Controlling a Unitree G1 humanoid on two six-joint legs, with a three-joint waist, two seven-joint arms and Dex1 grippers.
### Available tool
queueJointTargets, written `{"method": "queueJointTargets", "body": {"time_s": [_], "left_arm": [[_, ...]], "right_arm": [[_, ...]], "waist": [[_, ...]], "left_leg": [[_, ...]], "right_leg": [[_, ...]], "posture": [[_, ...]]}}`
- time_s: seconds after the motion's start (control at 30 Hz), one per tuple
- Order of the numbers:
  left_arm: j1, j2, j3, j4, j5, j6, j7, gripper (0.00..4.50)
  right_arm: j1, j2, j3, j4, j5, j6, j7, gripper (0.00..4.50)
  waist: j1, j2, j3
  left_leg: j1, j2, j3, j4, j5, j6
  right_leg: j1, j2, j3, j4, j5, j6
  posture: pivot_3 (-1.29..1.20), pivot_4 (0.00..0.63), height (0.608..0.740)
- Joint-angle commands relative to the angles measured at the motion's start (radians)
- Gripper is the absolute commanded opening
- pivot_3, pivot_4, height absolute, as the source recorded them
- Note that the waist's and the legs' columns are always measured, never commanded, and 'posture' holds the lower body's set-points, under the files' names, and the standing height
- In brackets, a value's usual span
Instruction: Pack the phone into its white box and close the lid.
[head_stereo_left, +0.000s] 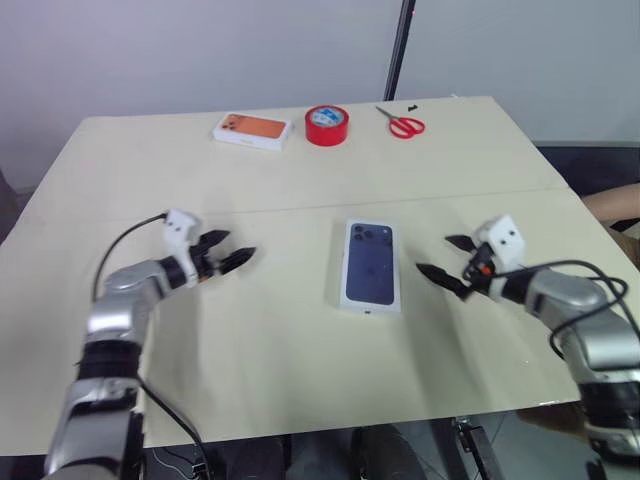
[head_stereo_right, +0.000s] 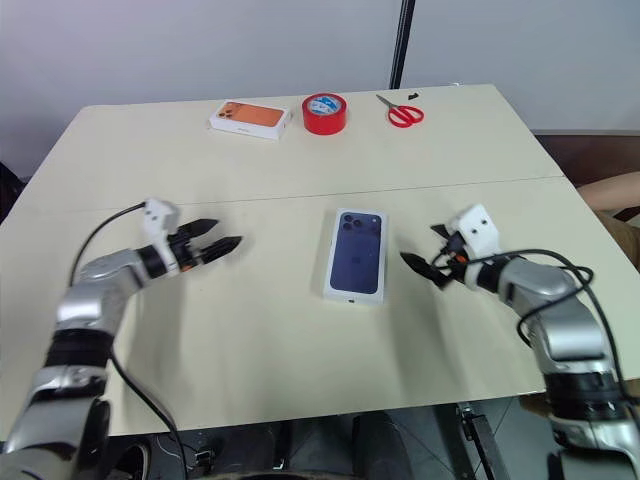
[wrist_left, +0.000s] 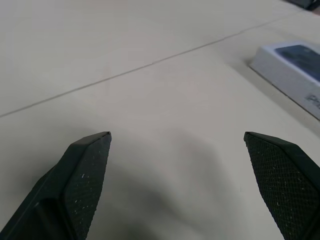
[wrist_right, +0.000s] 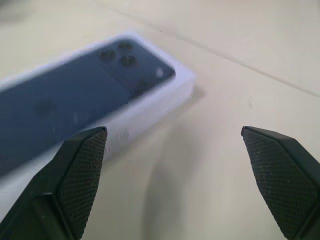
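Observation:
The lid (head_stereo_left: 370, 265), white with a dark blue phone printed on its top, lies flat in the middle of the table; it is also seen in the right wrist view (wrist_right: 75, 110). The phone and the white box are hidden from view. My left gripper (head_stereo_left: 241, 244) is open to the left of the lid, well apart from it, pointing toward it with nothing between its fingers. To the lid's right, my right gripper (head_stereo_left: 433, 254) hovers open a short gap from its side edge, empty as well.
Along the far edge lie a white box with an orange phone picture (head_stereo_left: 252, 131), a red tape roll (head_stereo_left: 327, 125) and red-handled scissors (head_stereo_left: 403, 124). A dark pole (head_stereo_left: 400, 50) rises behind the table. A person's arm (head_stereo_left: 612, 205) shows at the right edge.

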Motion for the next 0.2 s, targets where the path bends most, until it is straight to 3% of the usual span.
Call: {"method": "queueJointTargets", "body": {"time_s": [0.03, 0.2], "left_arm": [[0.054, 0.035, 0.061, -0.097, -0.053, 0.029, -0.008, 4.46], [0.194, 0.084, 0.135, -0.173, -0.105, 0.071, -0.023, 4.46]], "right_arm": [[0.067, -0.033, -0.056, -0.062, 0.024, -0.037, 0.048, 4.50], [0.193, -0.080, -0.157, -0.052, 0.039, -0.079, 0.106, 4.50]], "waist": [[0.003, 0.000, 0.000], [0.007, 0.000, 0.000]], "left_leg": [[0.000, 0.000, 0.000, 0.000, 0.000, 0.000], [0.000, 0.000, 0.000, 0.002, -0.001, 0.002]], "right_leg": [[0.000, -0.001, 0.000, 0.000, 0.000, 0.000], [0.002, -0.002, 0.000, 0.001, 0.000, 0.000]], "posture": [[0.00, 0.150, 0.740], [0.00, 0.150, 0.740]]}}
